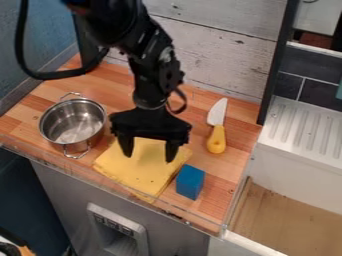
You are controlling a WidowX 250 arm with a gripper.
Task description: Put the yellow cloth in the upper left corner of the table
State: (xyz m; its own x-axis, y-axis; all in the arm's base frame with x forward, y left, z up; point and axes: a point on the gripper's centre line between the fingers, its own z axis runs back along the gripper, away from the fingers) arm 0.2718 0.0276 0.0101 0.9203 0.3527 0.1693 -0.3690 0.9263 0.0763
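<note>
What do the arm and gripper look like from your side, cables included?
The arm is black and jointed, with small pale glints along it. A thick black cable loops out from its upper part, and a thinner black loop sits by the wrist. The gripper is black too: a wide crosspiece with two tapering fingers.

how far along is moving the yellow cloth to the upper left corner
Done: only the positioning, it seems; the gripper is over the yellow cloth. In hand: apparently nothing, as its fingers are spread apart. Left: the grasp, the carry and the release, since the cloth lies by the table's front edge, right of the pot.
</note>
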